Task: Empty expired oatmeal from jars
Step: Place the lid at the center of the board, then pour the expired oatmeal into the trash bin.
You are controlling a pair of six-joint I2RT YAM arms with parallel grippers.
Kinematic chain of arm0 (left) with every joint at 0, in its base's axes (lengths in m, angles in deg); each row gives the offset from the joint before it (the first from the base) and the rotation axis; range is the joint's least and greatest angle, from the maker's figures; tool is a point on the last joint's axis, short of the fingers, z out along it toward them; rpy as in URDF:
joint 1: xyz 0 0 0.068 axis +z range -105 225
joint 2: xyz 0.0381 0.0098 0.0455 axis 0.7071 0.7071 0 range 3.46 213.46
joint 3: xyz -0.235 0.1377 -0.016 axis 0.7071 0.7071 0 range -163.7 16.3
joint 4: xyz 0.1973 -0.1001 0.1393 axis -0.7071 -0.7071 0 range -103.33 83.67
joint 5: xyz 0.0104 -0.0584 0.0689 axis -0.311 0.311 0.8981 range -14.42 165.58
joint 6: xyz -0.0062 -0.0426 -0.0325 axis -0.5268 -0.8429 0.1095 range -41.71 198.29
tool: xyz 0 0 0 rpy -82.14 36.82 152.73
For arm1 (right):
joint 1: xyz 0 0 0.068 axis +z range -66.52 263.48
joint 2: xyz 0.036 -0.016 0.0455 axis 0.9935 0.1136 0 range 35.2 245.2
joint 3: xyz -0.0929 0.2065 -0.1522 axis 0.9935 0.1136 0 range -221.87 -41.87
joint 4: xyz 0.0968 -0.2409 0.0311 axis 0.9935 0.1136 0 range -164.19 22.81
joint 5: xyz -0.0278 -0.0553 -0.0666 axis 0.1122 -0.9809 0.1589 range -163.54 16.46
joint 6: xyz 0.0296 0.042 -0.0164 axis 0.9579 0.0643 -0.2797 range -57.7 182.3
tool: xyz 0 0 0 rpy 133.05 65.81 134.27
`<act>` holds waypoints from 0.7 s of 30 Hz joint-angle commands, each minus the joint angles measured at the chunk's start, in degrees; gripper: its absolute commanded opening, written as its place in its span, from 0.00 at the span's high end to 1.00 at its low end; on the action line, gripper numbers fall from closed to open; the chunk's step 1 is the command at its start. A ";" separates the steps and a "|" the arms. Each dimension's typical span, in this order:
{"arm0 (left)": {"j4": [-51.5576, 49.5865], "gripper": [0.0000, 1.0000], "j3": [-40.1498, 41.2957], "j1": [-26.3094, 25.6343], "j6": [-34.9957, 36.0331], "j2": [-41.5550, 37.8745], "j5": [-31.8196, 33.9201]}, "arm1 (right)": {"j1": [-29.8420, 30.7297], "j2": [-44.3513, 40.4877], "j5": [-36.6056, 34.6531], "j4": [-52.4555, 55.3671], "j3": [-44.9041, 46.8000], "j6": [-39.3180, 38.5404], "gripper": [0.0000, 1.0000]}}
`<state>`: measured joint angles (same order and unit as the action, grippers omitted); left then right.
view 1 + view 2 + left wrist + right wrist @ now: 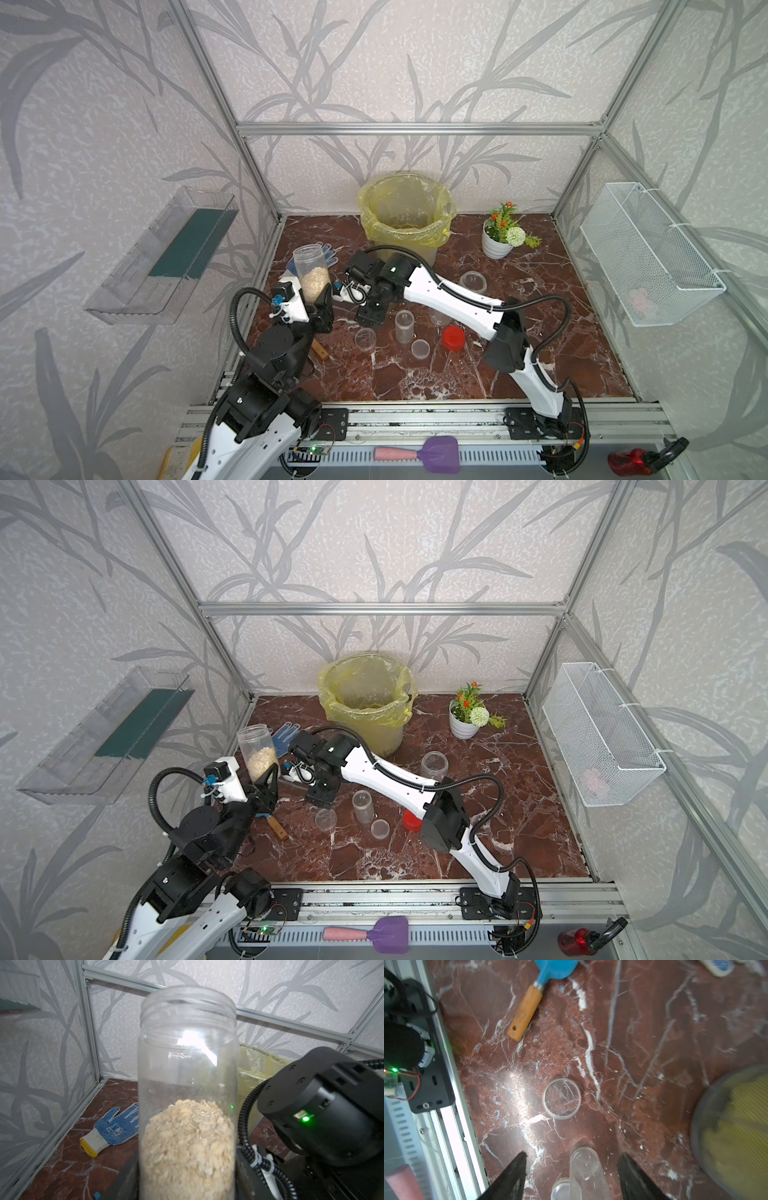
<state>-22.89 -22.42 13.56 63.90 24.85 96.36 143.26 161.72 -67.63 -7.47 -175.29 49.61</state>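
A red-brown marble table (540, 332) is enclosed by leaf-patterned walls, with a yellow-bagged bin (405, 224) set at its back edge. To the left of the bin and nearer the robot, a tall lidless jar (311, 274) is held upright, clamped near its base by the left gripper (318, 301); its lower half is filled with the oatmeal (187, 1147). In front of the bin, the right gripper (572, 1155) is pointed downward with jaws spread and nothing gripped, seemingly just above a slim empty jar (403, 326), which is stood near a red lid (453, 338)
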 commanded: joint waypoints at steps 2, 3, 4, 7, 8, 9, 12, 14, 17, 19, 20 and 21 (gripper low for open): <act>4.41 1.00 -4.31 0.05 4.36 8.35 -5.82 | -6.05 -11.45 -0.22 0.55 3.35 7.77 0.31; 4.95 1.00 -5.67 -0.01 5.35 10.21 -6.77 | -7.14 -13.15 -0.01 -0.24 5.05 8.73 0.31; 4.92 1.00 -7.57 0.01 6.09 12.79 -7.39 | -8.85 -16.12 0.93 -2.12 8.15 10.06 0.31; 5.22 1.00 -12.64 -0.01 8.46 19.59 -10.63 | -13.63 -22.69 2.33 -7.53 15.48 13.06 0.31; 5.64 1.00 -14.39 0.03 9.30 21.98 -12.30 | -15.48 -24.71 2.49 -9.29 17.80 14.46 0.30; 5.48 1.00 -16.17 0.06 10.61 23.96 -14.12 | -17.30 -26.40 3.08 -11.09 19.90 16.02 0.29; 2.86 1.00 -24.03 0.11 14.22 33.42 -18.15 | -24.11 -31.71 9.77 -18.72 25.26 21.83 0.27; 1.16 1.00 -29.78 0.08 16.75 39.24 -19.61 | -28.46 -34.03 14.95 -25.42 28.59 27.33 0.25; -0.68 1.00 -36.62 0.75 20.52 47.20 -23.18 | -32.58 -35.95 22.02 -38.23 33.09 35.90 0.24; -2.03 1.00 -41.30 1.83 21.31 52.13 -25.92 | -33.22 -35.89 22.70 -44.98 34.48 40.46 0.22; -2.96 1.00 -43.98 2.37 21.68 54.58 -27.48 | -33.25 -35.40 22.25 -47.16 34.27 42.10 0.22; -3.86 1.00 -46.31 2.68 22.04 56.50 -28.72 | -33.31 -34.61 22.27 -48.63 33.65 43.55 0.21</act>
<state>-24.16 -63.60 14.98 81.78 77.64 73.32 109.39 127.47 -50.32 -42.79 -141.33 84.28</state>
